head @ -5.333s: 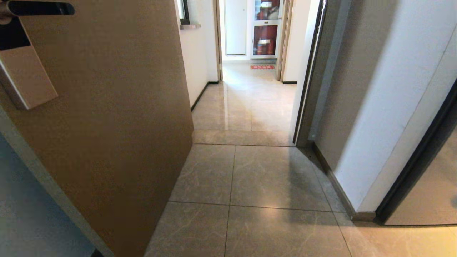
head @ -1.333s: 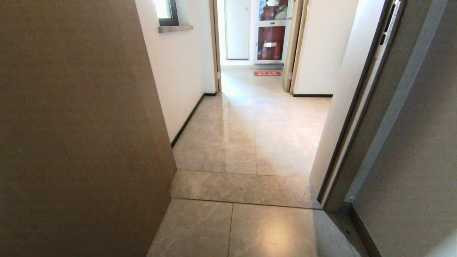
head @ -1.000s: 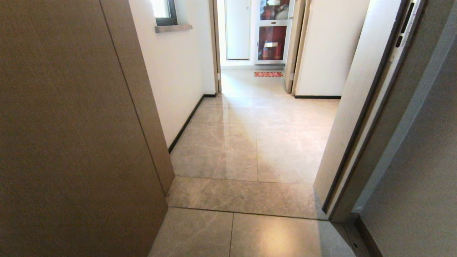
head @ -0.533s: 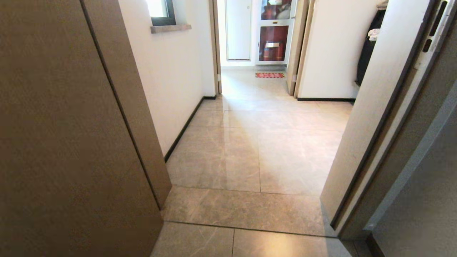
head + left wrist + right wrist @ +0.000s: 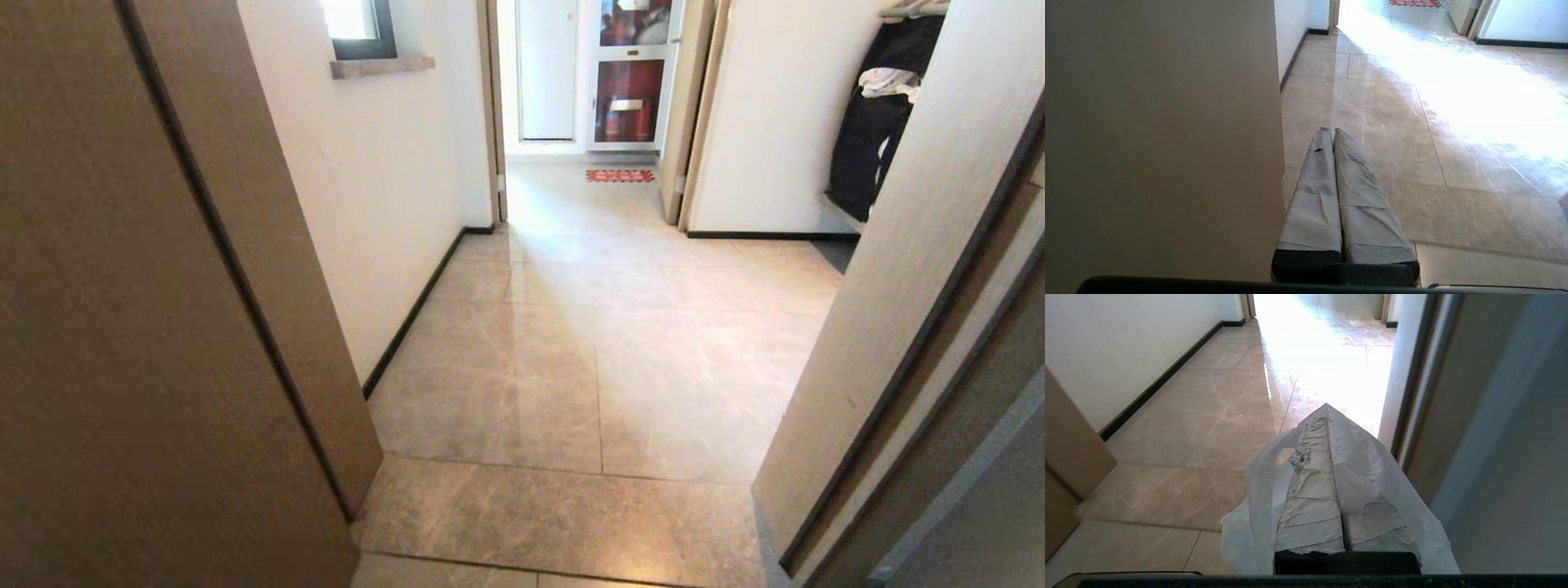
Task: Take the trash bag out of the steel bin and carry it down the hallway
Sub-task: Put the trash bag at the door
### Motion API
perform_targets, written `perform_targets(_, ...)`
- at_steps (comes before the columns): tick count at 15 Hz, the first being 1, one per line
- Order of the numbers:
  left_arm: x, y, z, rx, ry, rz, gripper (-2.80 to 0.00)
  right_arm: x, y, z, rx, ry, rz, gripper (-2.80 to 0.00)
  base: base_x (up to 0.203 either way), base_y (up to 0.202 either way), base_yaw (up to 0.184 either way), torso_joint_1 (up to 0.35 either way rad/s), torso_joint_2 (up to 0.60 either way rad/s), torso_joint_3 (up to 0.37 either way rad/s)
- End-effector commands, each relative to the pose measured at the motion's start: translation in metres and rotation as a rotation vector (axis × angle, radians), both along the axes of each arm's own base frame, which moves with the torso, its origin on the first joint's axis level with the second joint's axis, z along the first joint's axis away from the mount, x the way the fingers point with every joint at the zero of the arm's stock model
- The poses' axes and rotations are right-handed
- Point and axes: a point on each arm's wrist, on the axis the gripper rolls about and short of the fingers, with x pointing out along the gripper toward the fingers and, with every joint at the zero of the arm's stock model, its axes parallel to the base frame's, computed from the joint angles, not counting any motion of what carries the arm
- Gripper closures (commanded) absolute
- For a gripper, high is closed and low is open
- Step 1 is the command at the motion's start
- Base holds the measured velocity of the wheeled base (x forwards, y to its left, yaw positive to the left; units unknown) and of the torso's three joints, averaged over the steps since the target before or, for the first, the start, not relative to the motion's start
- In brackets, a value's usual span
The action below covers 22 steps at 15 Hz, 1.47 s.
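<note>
Right gripper (image 5: 1327, 416): tape-wrapped fingers pressed together, clamped on the trash bag (image 5: 1372, 465). Thin white plastic drapes over both fingers and hangs down on either side of them; the bag's lower part falls out of the wrist view, so its contents can't be made out. Gripper points forward and level, over the floor tiles just inside a doorway, with a grey door frame (image 5: 1412, 400) close on its right.

Left gripper (image 5: 1331, 131): fingers closed tip to tip, nothing between them, also pointing forward. A tan door (image 5: 1159, 134) stands right beside it on the left.

Neither arm shows in the head view. Ahead is the hallway (image 5: 588, 327): glossy beige marble-look tiles, white wall (image 5: 384, 180) with a black baseboard (image 5: 412, 314) on the left, a small window ledge (image 5: 381, 65) up high. At the far end, a red floor mat (image 5: 620, 175) lies before a glass-fronted cabinet (image 5: 627, 98) holding red items, probably extinguishers. A cart with a black cloth bag stands on the right past the door frame.
</note>
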Motion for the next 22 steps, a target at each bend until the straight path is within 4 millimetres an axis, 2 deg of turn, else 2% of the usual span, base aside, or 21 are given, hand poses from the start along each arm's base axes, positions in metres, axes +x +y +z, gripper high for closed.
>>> perform_targets(1,0.0000,0.0000,0.0000,0.000,0.000,0.000,0.00,0.0000,0.0000,0.0001,0.001,-0.001,0.001,0.00,0.189,0.000,-0.001,0.002,0.01,0.002)
perform_targets(22,0.0000,0.0000,0.0000,0.000,0.000,0.000,0.00,0.0001,0.0000,0.0002,0.000,0.000,0.003,0.00,0.192,0.000,0.001,0.002,0.00,0.003)
